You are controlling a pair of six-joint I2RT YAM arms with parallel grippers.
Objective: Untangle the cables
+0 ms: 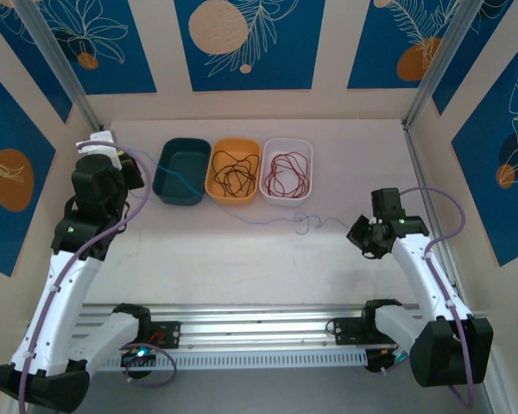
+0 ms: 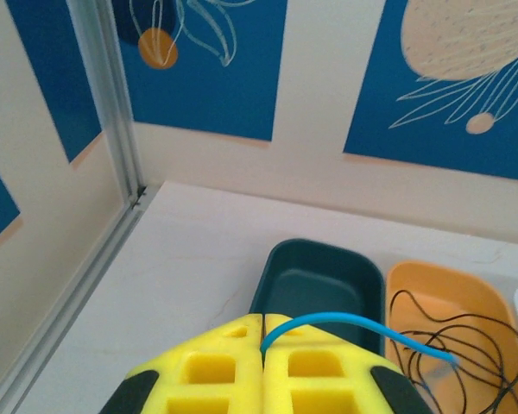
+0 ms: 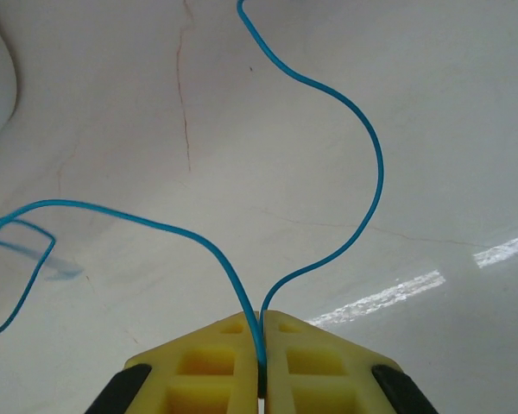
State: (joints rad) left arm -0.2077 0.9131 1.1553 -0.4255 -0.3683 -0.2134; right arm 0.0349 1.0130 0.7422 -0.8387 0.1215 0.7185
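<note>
Both my left jaws and my right jaws are clenched on the blue cable (image 1: 268, 222). The left pair pinches one end beside the teal bin (image 1: 183, 168); the right pair pinches a doubled bight low over the bench (image 1: 242, 259). The strand runs slack across the teal bin and the bench between them. The black cable (image 1: 233, 172) lies coiled in the orange bin (image 1: 214, 191), the red cable (image 1: 287, 172) in the white bin (image 1: 287, 142).

Hazards, as I judge them:
- Drawing apart could cinch the mid-bench kinks into a knot.
- The thin strand may slip from either pinch.
- A sweep near the orange bin could snag the black coil.
</note>
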